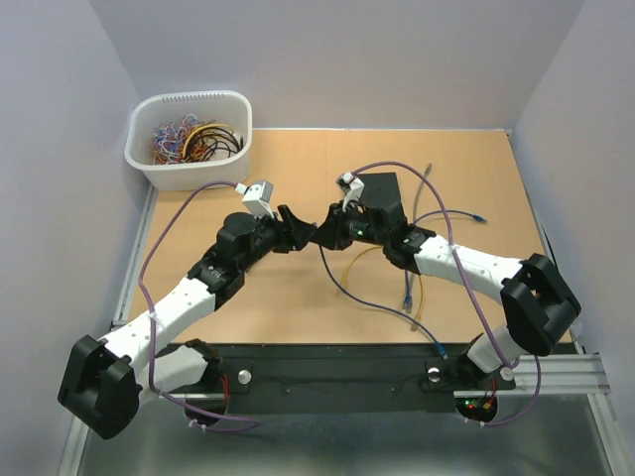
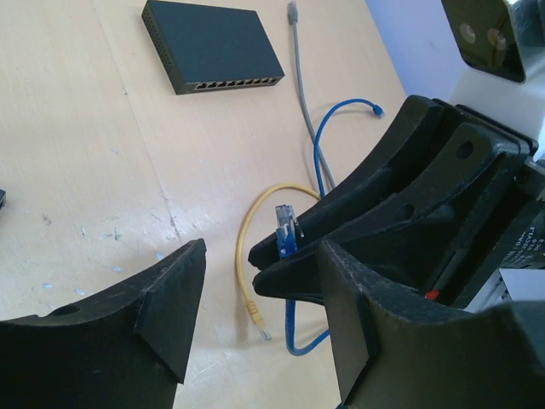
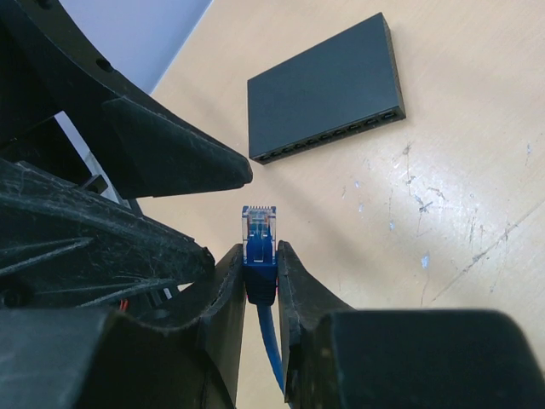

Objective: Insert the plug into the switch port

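Note:
My right gripper [image 3: 260, 258] is shut on a blue plug [image 3: 260, 232], whose clear tip sticks up beyond the fingertips. In the left wrist view the same plug [image 2: 285, 230] stands between the right gripper's black fingers. My left gripper [image 2: 262, 256] is open, one finger on each side of those fingertips, and holds nothing. The black switch [image 3: 328, 89] lies flat on the table beyond, its row of ports [image 2: 238, 83] facing the grippers. From above, both grippers [image 1: 298, 230] [image 1: 332, 234] meet nose to nose just in front of the switch [image 1: 382, 198].
A white bin [image 1: 189, 139] of tangled cables stands at the back left. Loose yellow [image 2: 247, 247], blue [image 2: 341, 119] and grey [image 2: 302, 85] cables lie on the wooden table [image 1: 298, 297] right of the grippers. The plug's blue cable [image 1: 342, 283] trails toward the near edge.

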